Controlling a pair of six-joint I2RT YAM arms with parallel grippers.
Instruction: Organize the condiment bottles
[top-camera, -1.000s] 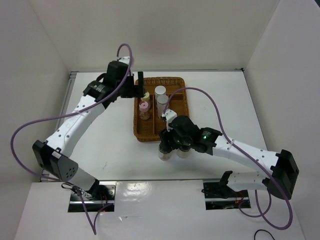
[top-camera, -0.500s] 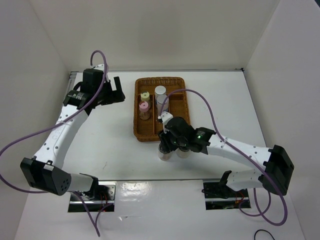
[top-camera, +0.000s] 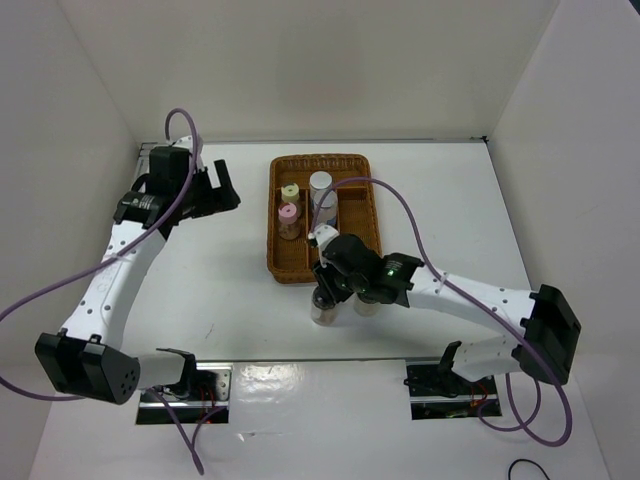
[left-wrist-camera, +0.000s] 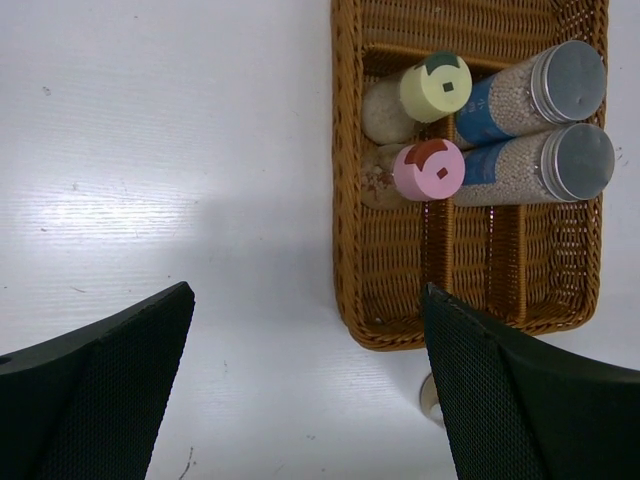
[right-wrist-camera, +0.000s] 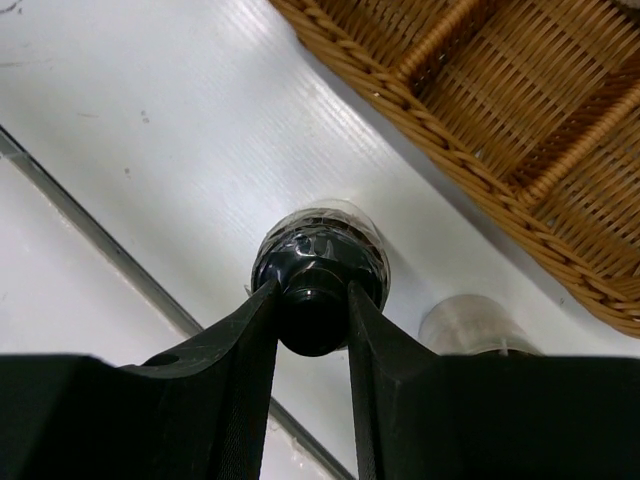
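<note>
From where I stand, the right end effector (right-wrist-camera: 312, 296) has its fingers pinched against the small black cap of a condiment jar (right-wrist-camera: 322, 250); the jar stands on the counter (right-wrist-camera: 150, 90), just outside the near rim of the wicker tray (right-wrist-camera: 430, 135). The hold looks high and narrow, so the jar could swing or slip loose on the lift; its base might also catch that rim going in. A second jar (right-wrist-camera: 470, 325) stands just beside it and could be knocked over by a sideways drift. The left end effector (left-wrist-camera: 305, 300) hangs wide open and empty, left of the tray. The yellow-capped jar (left-wrist-camera: 436, 86), the pink-capped jar (left-wrist-camera: 429, 170) and two silver-capped jars (left-wrist-camera: 568, 80) crowd the far half.
</note>
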